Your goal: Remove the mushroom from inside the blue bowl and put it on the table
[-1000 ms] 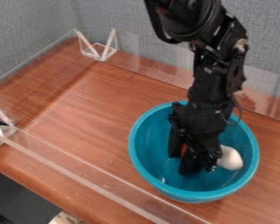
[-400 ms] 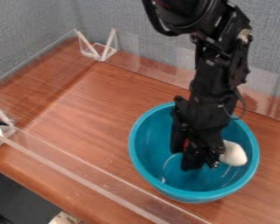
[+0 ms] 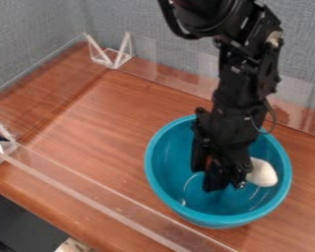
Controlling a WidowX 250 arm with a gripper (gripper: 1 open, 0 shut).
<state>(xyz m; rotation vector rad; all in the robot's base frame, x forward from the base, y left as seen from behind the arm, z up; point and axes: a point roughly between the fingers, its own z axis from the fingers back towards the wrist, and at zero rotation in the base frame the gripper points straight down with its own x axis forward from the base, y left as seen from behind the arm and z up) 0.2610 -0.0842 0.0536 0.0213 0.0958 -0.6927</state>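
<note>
Camera view: the dark gripper (image 3: 220,169) — hold and opening unclear — partly hides the mushroom (image 3: 262,173) (cap obscured) and blue bowl (image 3: 187,197).

the robot's arm (image 3: 239,74) is black all over, with a dull sheen broken by small paler glints along its edges. its upper part is thick and rounded, and a slim dark cable (image 3: 271,116) loops out in a thin curve at one side. lower down, the gripper (image 3: 216,175) is just as black, built of narrow, angular, jagged-looking parts whose finer details are too small and dark to tell.
</note>
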